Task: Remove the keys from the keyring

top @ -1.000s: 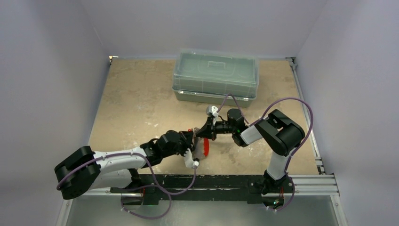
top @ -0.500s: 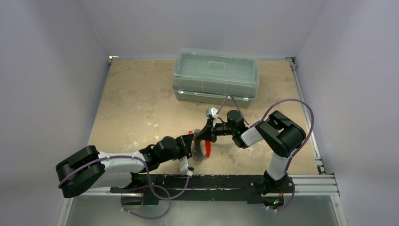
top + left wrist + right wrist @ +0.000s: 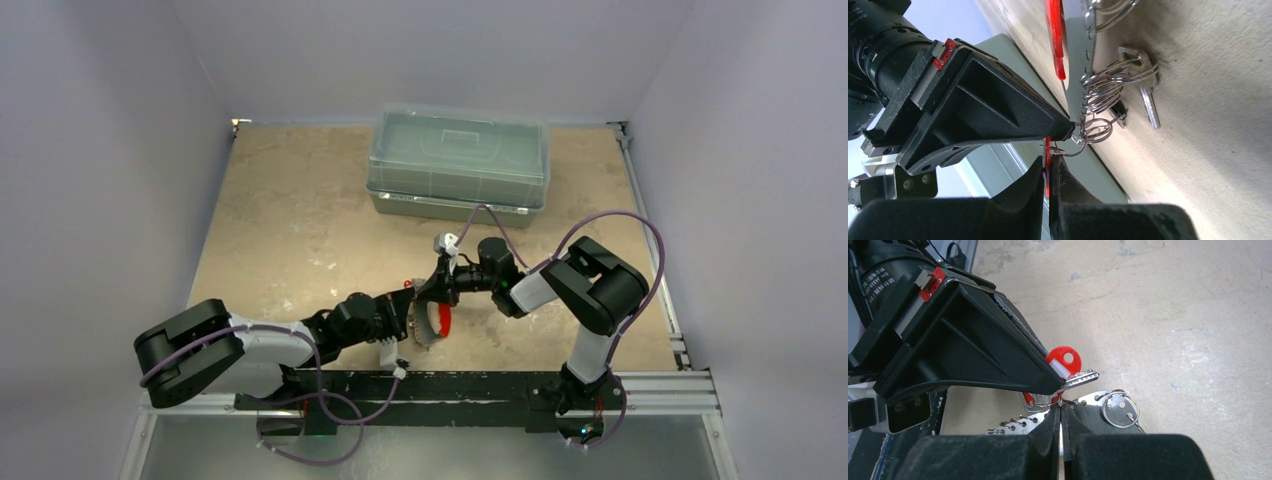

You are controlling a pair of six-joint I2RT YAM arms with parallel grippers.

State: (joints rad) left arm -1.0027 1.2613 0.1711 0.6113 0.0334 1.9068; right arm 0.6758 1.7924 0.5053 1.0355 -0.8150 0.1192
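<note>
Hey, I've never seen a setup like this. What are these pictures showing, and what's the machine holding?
Two robot arms are bolted to a tan table, a left arm and a right arm. One picture looks down from above; the other two come from a camera on each wrist, so that arm's black jaws fill the bottom. A large clear plastic box sits behind. Between the arms is a silvery crescent-shaped keyring with a red edge, carrying thin metal loops and small silvery keys. The left jaws are shut on a red-headed key; the right jaws seem to pinch one of the keyring's loops.
</note>
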